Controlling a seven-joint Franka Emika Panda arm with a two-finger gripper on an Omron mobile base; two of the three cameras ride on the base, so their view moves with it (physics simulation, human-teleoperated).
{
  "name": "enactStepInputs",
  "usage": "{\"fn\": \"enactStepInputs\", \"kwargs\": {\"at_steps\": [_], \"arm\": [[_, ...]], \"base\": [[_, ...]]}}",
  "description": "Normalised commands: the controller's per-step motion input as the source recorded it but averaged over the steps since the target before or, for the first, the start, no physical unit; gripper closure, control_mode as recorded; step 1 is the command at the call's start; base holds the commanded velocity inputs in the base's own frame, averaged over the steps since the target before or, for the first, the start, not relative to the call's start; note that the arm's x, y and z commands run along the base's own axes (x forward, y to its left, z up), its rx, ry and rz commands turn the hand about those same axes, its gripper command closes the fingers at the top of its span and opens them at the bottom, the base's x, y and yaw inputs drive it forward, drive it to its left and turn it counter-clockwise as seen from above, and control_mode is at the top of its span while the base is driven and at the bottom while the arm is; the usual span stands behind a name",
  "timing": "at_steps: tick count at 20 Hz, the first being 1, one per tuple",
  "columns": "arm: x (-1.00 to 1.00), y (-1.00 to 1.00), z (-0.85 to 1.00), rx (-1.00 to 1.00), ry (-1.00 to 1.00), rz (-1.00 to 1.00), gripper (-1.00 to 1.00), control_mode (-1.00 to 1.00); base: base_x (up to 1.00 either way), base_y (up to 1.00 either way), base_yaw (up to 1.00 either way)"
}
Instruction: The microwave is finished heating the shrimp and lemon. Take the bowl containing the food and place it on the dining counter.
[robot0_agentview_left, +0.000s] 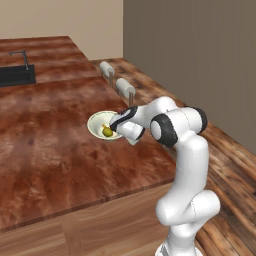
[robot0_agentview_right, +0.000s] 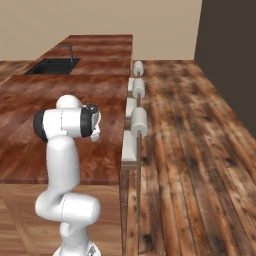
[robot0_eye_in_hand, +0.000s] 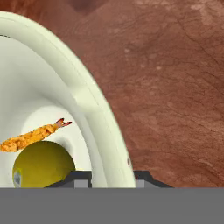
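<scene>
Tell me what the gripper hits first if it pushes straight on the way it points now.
Most likely the bowl's rim, which runs between the gripper's tips in the hand view, one tip inside by the lemon, one outside. Just under that lies the counter.

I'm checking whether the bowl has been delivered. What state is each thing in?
bowl: upright on the dining counter, food inside.
lemon: in the bowl, whole.
shrimp: in the bowl, lying against the lemon.
gripper: fingertips straddle the bowl's rim; grip or release unclear.
sink: set into the counter, faucet not running.
</scene>
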Motion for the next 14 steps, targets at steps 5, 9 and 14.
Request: {"fn": "enactStepInputs", "kwargs": {"at_steps": [5,9,14], "arm": [[-0.35,-0.09,0.31,0.04,-0.03,-0.05,-1.0,-1.0],[-0.58,-0.06,0.93,0.13,-0.13,-0.06,-1.0,-1.0],[-0.97,-0.05,0.91,0.14,-0.22,-0.02,-1.0,-1.0]], "base": [[0.0,0.0,0.0],[0.0,0.0,0.0],[0.0,0.0,0.0]]}}
